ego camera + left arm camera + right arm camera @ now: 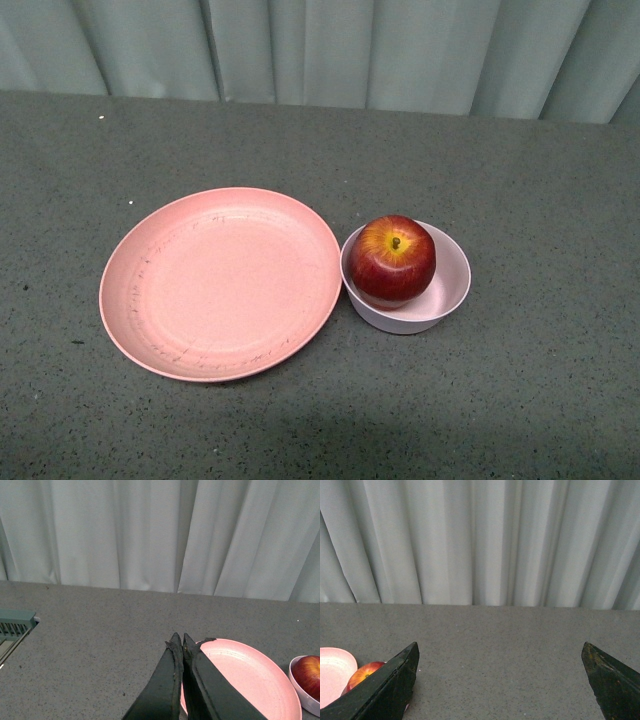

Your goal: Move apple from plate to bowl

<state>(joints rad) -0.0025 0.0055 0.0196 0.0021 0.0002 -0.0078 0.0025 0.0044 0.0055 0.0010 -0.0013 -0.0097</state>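
Observation:
The dark-red apple (393, 259) with a yellow patch round its stem sits inside the small pale-pink bowl (450, 292). Beside it on the left lies the wide salmon-pink plate (220, 282), with nothing on it. Neither arm shows in the front view. In the left wrist view my left gripper (179, 641) is shut, with nothing held, over the near rim of the plate (245, 675); the apple (309, 674) and bowl (300, 694) show at the frame's edge. My right gripper (500, 652) is open wide above bare table, with the apple (364, 673) partly hidden behind one finger (395, 680).
A grey speckled table (520, 160) runs back to pale pleated curtains (320, 50). A teal-grey ribbed object (15, 625) sits at the table's edge in the left wrist view.

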